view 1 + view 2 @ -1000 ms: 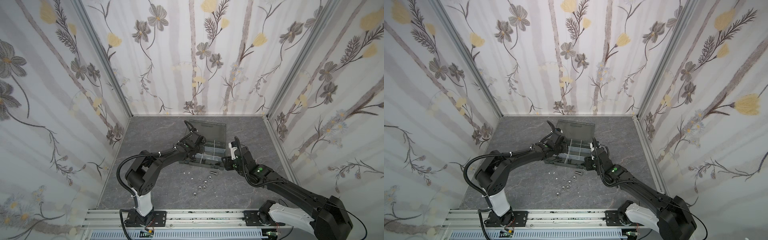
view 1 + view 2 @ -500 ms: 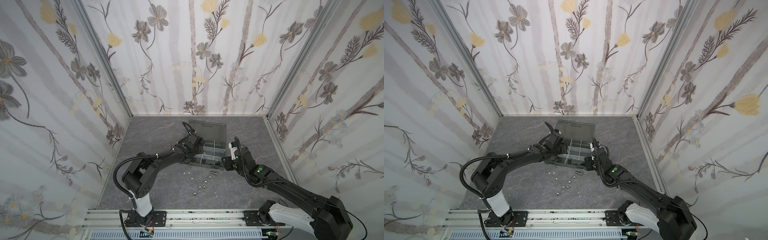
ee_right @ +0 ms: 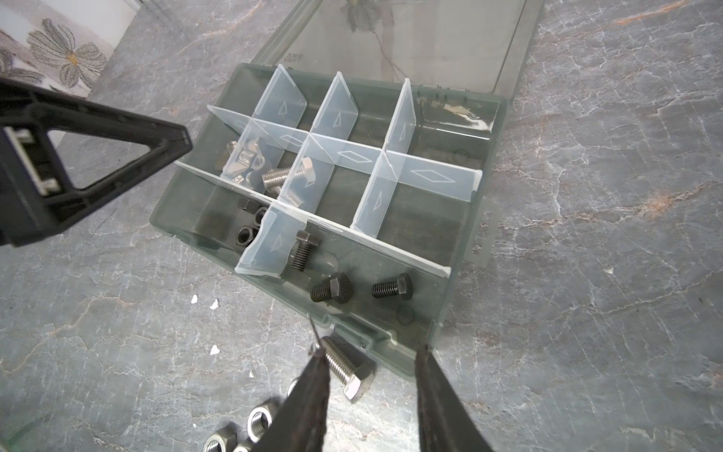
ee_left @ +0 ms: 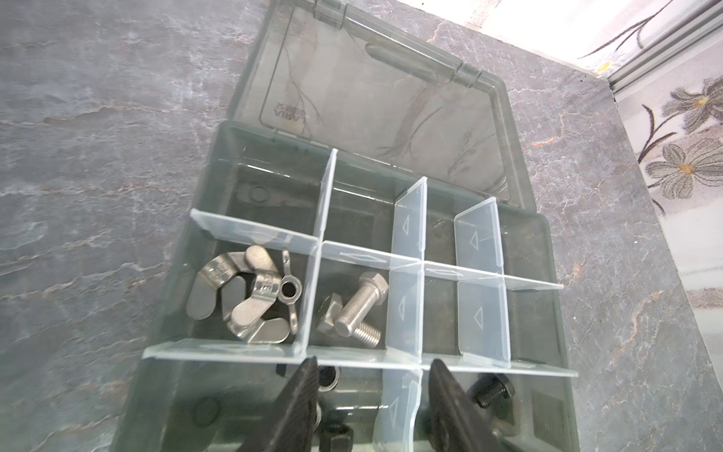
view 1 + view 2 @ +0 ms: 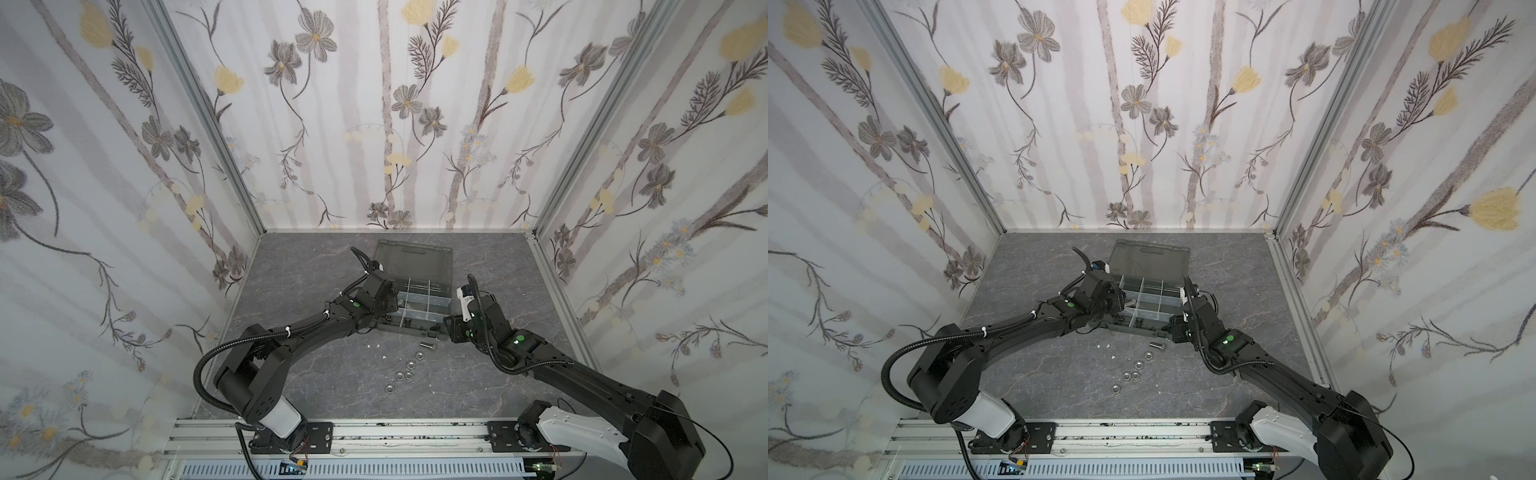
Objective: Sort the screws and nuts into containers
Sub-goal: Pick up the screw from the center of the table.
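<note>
Five silver nuts (image 5: 400,375) and one silver screw (image 3: 348,370) lay loose on the table (image 5: 316,374), at 6 o'clock of the open organiser case (image 3: 426,219). Left gripper (image 4: 371,368) — jaws part-open, empty — straddled a front divider (image 4: 395,407). Right gripper (image 3: 371,350), jaws likewise apart and empty, hung at the case's 4 o'clock corner.

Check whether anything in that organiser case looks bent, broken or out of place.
Yes: the short divider in the case's front row is bowed and leaning, unlike the straight dividers behind it. White flecks lie on the table just outside, possibly chipped plastic.
</note>
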`<action>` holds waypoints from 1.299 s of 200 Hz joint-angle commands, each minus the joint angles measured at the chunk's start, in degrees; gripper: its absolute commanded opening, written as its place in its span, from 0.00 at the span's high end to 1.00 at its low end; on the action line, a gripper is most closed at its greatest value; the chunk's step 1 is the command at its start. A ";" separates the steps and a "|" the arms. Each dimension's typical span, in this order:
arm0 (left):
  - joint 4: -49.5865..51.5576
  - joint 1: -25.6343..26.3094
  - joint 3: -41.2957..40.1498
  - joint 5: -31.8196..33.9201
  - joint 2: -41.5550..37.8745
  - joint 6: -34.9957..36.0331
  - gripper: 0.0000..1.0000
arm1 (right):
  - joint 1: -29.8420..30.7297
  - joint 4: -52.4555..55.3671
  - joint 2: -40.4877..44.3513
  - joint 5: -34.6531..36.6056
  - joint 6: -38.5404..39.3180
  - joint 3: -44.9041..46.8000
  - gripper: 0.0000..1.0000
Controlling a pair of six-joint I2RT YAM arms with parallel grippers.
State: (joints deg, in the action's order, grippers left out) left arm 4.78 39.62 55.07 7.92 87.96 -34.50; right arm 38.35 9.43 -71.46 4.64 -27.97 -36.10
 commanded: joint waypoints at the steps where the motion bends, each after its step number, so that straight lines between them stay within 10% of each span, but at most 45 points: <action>1: -0.30 -0.46 -2.82 3.00 -3.74 0.07 0.51 | 0.16 -0.60 0.17 -1.19 -0.57 0.74 0.63; 114: -0.29 -6.05 -19.89 8.70 -27.81 4.12 0.40 | 7.17 -4.14 -3.87 -1.30 -5.18 2.88 0.63; 260: -0.56 -8.99 -28.28 9.01 -32.22 5.54 0.33 | 11.42 -5.38 -15.91 1.94 -10.75 1.07 0.67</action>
State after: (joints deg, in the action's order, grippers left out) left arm 4.78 30.68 27.22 15.42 56.29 -28.51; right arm 49.67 6.68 -85.95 5.13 -36.93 -34.39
